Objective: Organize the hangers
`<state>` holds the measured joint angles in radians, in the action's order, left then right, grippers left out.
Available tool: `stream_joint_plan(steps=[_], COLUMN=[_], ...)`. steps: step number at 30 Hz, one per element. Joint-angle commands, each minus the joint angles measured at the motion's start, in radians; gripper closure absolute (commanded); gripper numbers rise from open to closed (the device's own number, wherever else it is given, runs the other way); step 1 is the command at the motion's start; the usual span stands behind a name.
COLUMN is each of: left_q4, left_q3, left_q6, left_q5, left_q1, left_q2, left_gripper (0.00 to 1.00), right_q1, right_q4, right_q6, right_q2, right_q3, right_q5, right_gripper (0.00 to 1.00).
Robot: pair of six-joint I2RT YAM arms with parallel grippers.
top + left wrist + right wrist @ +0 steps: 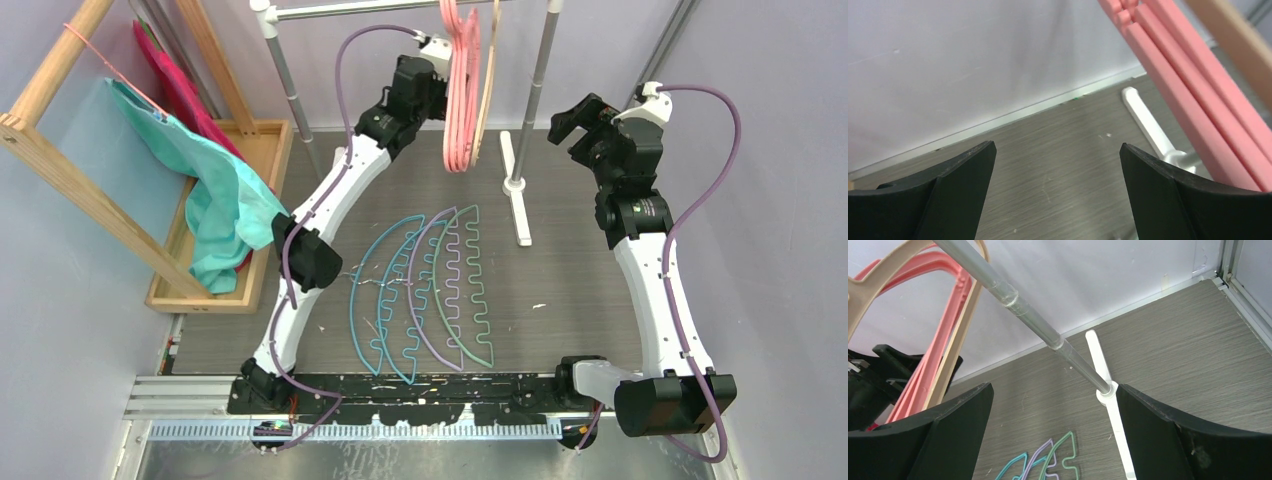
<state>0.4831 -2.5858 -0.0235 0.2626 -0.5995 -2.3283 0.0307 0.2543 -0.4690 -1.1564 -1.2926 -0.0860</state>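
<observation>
Several thick pink hangers and a beige hanger hang on the garment rail at the back. They also show in the left wrist view and the right wrist view. Thin blue, teal, purple and green zigzag hangers lie overlapped on the table centre. My left gripper is open and empty just left of the pink hangers. My right gripper is open and empty, raised right of the rail's post.
The garment rail's right post and white foot stand between the arms at the back. A wooden frame rack with teal cloth and a wooden tray stand at the left.
</observation>
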Motion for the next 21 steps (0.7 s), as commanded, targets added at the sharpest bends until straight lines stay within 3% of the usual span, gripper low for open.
stream_joint_plan(steps=[1, 12, 21], left_q4=[-0.015, 0.022, 0.043], left_q3=[-0.075, -0.084, -0.089], left_q6=[0.038, 0.069, 0.186], left_q5=[-0.089, -0.16, -0.032], left_q1=[-0.025, -0.082, -0.195], left_q2=[0.002, -0.02, -0.07], left_gripper=[0.02, 0.02, 0.02], right_q1=[-0.002, -0.002, -0.002], right_q4=[-0.064, -0.09, -0.084], right_q6=[0.009, 0.003, 0.001], right_q2=[0.03, 0.044, 0.05], right_q3=[-0.017, -0.019, -0.008], right_q5=[-0.013, 0.03, 0.038], right_gripper=[0.01, 0.0, 0.0])
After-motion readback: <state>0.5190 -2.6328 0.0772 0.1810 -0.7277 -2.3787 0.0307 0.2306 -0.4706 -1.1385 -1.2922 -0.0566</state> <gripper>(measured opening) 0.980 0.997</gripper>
